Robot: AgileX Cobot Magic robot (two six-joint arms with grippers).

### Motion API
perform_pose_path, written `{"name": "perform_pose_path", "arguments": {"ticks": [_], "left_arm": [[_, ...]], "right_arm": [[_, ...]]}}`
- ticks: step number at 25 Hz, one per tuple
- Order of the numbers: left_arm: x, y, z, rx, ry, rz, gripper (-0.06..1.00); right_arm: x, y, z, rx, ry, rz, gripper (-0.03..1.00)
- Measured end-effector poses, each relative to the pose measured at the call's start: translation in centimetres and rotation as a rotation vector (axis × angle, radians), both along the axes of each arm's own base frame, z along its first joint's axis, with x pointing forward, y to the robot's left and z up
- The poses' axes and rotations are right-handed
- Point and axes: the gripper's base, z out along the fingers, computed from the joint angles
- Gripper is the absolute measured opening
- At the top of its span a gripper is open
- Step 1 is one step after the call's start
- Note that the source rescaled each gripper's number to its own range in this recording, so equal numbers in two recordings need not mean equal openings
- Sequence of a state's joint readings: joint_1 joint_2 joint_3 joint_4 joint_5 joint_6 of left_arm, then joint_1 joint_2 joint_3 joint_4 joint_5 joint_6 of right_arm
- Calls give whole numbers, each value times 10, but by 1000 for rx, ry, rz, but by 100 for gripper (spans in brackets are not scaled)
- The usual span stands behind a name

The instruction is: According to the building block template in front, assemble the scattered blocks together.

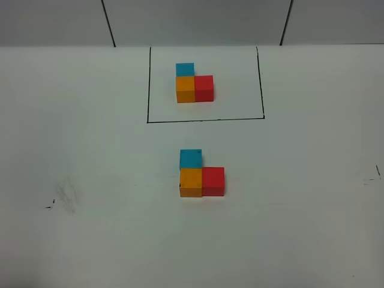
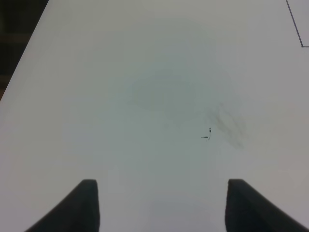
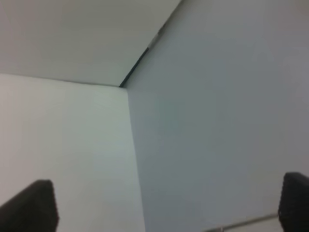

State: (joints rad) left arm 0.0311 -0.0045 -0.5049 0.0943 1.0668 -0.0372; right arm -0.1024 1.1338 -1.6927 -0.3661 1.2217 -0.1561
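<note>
Nearest the front edge of the white table (image 1: 72, 240), neither arm shows in the high view. The left gripper (image 2: 161, 205) hangs over bare tabletop with its fingers spread wide and nothing between them; a grey smudge (image 2: 227, 125) and a small pen mark lie beyond it. The right gripper (image 3: 169, 208) is likewise wide apart and empty, looking at a blank surface and wall corner, with no block in its sight.

Toward the middle of the table sit the scattered blocks, now gathered: the orange cube (image 1: 191, 182) and the red cube (image 1: 213, 181) touch side by side, and the sky blue cube (image 1: 191, 158) sits tight against the orange one's far side, making an L.

Closer to the far edge, inside the drawn black frame (image 1: 204, 119), the building block template (image 1: 194, 83) shows the same L: blue behind orange, red to the orange's right.

By colour and arrangement the two trios match, so I judge the assembly finished, with at most a tiny squaring-up of the blue cube left.
</note>
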Motion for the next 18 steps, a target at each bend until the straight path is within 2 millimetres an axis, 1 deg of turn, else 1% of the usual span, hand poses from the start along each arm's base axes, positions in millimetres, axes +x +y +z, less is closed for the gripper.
{"name": "perform_pose_path", "arguments": {"ticks": [3,4,6,10,14,17,18], "left_arm": [[0,0,0,0,0,0,22],[0,0,0,0,0,0,22],[0,0,0,0,0,0,22],[0,0,0,0,0,0,22],[0,0,0,0,0,0,22],[0,0,0,0,0,0,22],[0,0,0,0,0,0,22]], "right_arm": [[-55,5,-9,26,-61,-21,70],[-69,7,-16,33,-67,-26,68],[-104,11,-26,46,-114,-27,66],[-157,21,-56,77,-180,9,65],[-196,31,-95,112,-233,109,65],[-217,33,-124,127,-300,186,65],[-220,33,-133,127,-313,202,65]]}}
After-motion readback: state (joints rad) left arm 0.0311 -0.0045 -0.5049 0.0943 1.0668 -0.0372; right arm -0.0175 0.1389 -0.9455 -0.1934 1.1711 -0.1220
